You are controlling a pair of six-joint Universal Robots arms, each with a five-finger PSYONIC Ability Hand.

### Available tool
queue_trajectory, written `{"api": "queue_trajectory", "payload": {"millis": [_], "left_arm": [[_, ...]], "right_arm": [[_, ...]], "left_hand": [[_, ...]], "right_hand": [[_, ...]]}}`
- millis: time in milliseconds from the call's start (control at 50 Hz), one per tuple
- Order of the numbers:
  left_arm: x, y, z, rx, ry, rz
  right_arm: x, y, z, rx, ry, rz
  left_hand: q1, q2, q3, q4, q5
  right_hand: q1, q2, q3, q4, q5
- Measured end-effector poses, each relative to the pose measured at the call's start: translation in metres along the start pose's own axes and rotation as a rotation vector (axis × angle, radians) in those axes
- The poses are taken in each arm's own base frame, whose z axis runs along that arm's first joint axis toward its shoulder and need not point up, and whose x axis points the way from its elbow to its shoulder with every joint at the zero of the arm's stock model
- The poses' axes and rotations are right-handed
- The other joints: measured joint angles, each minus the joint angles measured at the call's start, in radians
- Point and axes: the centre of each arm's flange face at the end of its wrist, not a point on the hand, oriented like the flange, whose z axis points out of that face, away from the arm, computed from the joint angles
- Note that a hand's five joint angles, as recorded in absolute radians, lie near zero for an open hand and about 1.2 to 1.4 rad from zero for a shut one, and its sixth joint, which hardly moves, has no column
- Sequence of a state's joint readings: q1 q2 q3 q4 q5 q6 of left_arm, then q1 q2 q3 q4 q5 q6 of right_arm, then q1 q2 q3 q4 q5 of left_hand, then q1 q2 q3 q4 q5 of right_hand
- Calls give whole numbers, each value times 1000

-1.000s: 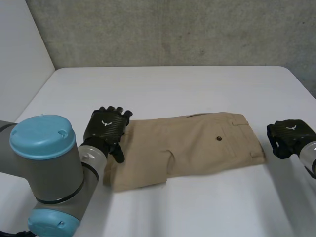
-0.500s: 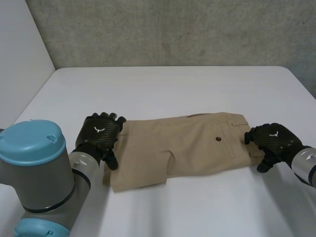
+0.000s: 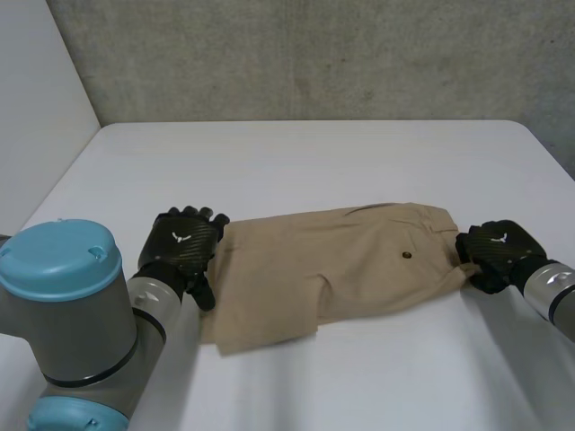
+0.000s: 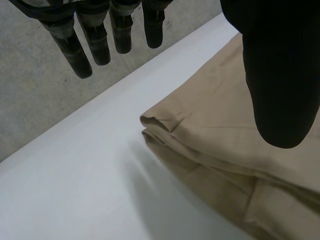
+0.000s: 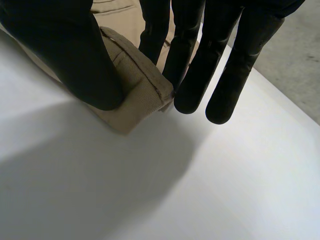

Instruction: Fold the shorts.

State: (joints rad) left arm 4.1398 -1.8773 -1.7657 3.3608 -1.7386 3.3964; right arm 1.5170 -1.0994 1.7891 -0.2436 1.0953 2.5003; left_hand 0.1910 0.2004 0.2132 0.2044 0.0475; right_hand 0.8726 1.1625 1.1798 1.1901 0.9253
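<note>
A: Entry one: shorts. Lay flat on the table, seemingly folded once already, leg over leg. Pointed leg hems toward 9 o'clock and waistband toward 3 o'clock. Altered within the last second?

B: Altered, yes. Entry two: right hand. Came in from 3 o'clock, off bare table, onto the waistband end. Pinched that corner between thumb and fingers. Dragged the cloth a little toward 3 o'clock.

A: Entry three: left hand?

B: Drew back slightly toward 9 o'clock, then stayed beside the leg hems. Remained spread wide, straight-fingered, with the thumb above the cloth. Gripped nothing. Could not tell whether touching.

A: Bearing on the fold?

B: Probably marked the start of the next fold. Secured the 3 o'clock end, ready for carrying across toward 9 o'clock. Left that fold not yet made.
</note>
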Motion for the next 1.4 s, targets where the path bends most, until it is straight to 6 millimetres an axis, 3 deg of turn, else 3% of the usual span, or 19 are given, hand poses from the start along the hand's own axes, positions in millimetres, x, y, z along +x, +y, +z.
{"api": "queue_trajectory", "payload": {"millis": [60,260,380,400,460,520,540,560,620,660,700,740,860,900,1020,1100,1240,1320,1400], "left_arm": [[0,0,0,0,0,0],[-1,-1,-3,-1,-2,1],[-1,0,-3,-4,-2,1],[-2,0,-3,-4,-4,1],[-2,-1,-4,1,-6,0],[-3,-2,-4,2,-6,0],[-3,-4,-5,7,-9,-1],[-6,-7,-6,19,-16,-4],[-9,-12,-8,34,-30,-12],[-10,-13,-8,37,-33,-14],[-14,-19,-10,55,-49,-33],[-15,-22,-11,65,-55,-44],[-20,-29,-10,87,-69,-68],[-21,-31,-10,93,-71,-72],[-25,-45,-3,139,-85,-81],[-27,-56,2,171,-92,-86],[-10,-76,11,224,-44,-111],[2,-78,11,218,-12,-128],[39,-59,13,99,65,-196]], "right_arm": [[0,0,0,0,0,0],[60,-8,-23,-90,213,-31],[62,-22,-26,-82,213,-85],[45,-48,-25,-20,170,-150],[19,-77,-26,60,112,-210],[14,-82,-26,77,99,-221],[-1,-94,-27,117,66,-246],[-44,-123,-34,225,-32,-308],[-85,-140,-43,308,-139,-351],[-102,-143,-48,334,-187,-363],[-161,-144,-65,401,-385,-399],[-186,-137,-72,410,-484,-407],[-228,-111,-83,371,-696,-393],[-230,-109,-84,362,-715,-383],[-208,-126,-74,340,-670,-221],[-187,-140,-69,341,-614,-101],[-119,-174,-62,377,-409,237],[-107,-176,-59,370,-365,287],[-100,-158,-45,265,-319,320]], "left_hand": [[0,0,0,0,0],[0,0,0,0,0],[0,0,0,0,0],[0,0,0,0,0],[0,0,0,0,0],[0,0,0,0,0],[0,0,0,0,0],[0,0,0,0,0],[0,0,0,0,0],[0,0,0,0,0],[0,0,0,0,0],[0,0,0,0,0],[0,0,0,0,0],[0,0,0,0,0],[0,0,0,0,0],[0,0,0,0,0],[0,0,0,0,0],[0,0,0,0,0],[0,0,0,0,0]], "right_hand": [[0,0,0,0,0],[45,0,0,0,28],[48,4,2,0,30],[49,9,6,2,42],[49,9,10,2,48],[49,9,10,2,48],[49,9,10,2,48],[49,9,11,2,51],[49,15,14,2,54],[49,15,14,2,54],[49,15,19,2,54],[49,15,19,2,54],[-32,-126,-141,-154,-69],[-296,-486,-497,-505,-391],[-626,-883,-901,-917,-820],[-664,-935,-961,-951,-851],[-665,-940,-963,-951,-852],[-665,-940,-963,-951,-852],[-665,-940,-963,-951,-852]]}}
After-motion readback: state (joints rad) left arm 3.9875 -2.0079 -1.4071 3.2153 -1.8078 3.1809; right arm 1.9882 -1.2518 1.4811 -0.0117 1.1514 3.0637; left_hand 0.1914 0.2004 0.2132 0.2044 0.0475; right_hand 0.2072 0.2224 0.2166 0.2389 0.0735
